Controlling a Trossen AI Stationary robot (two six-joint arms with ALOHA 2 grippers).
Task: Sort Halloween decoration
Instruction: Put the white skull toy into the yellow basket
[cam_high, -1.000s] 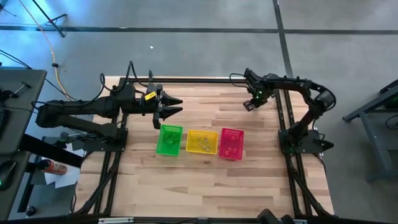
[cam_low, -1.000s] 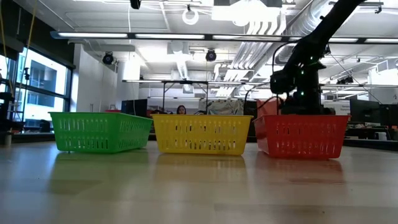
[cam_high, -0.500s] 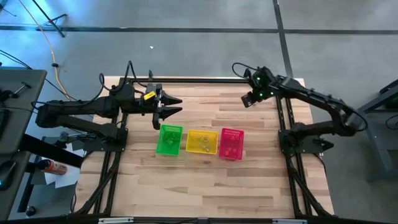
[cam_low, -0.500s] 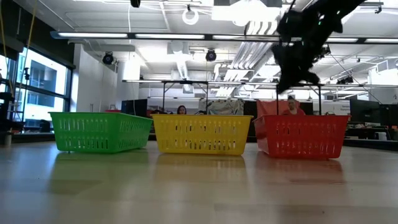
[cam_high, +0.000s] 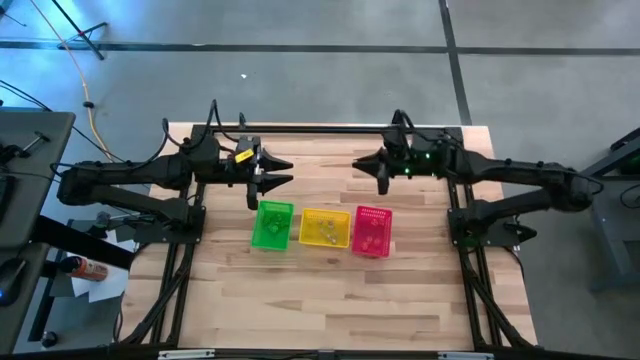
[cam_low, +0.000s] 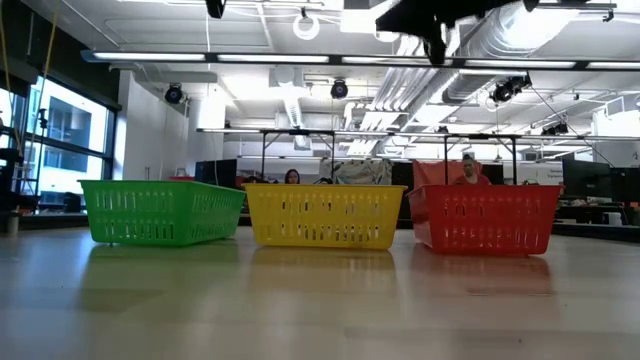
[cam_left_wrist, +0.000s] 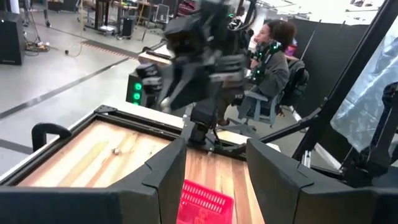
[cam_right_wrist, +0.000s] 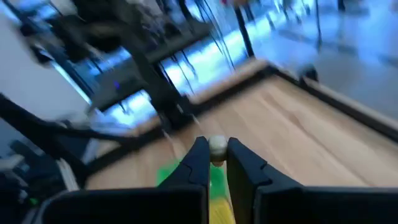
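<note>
Halloween decoration pieces lie mostly inside the three baskets at the middle of the counter (cam_high: 400, 290), where small flecks show in the green basket (cam_high: 272, 224), the yellow basket (cam_high: 325, 228) and the pink basket (cam_high: 372, 230); one more, a pale trinket (cam_right_wrist: 217, 145), is pinched at the fingertips of the right end effector (cam_right_wrist: 216, 163), and a tiny speck that may be another lies on the bare wood far beyond the pink basket in the left wrist view. The step in hand looks like carrying that pale piece to its basket. To do it well, the right arm should travel high over the basket rims, stop squarely above the middle of the matching basket rather than its edge, and only then let go, since so small a piece could bounce off a wall or fall between baskets. Which basket takes pale pieces cannot be told from here. The right end effector (cam_high: 384, 169) hangs above the counter behind the yellow and pink baskets, clenched on the trinket. The left end effector (cam_high: 278, 172) waits just behind the green basket, its fingers spread and grasping nothing.
</note>
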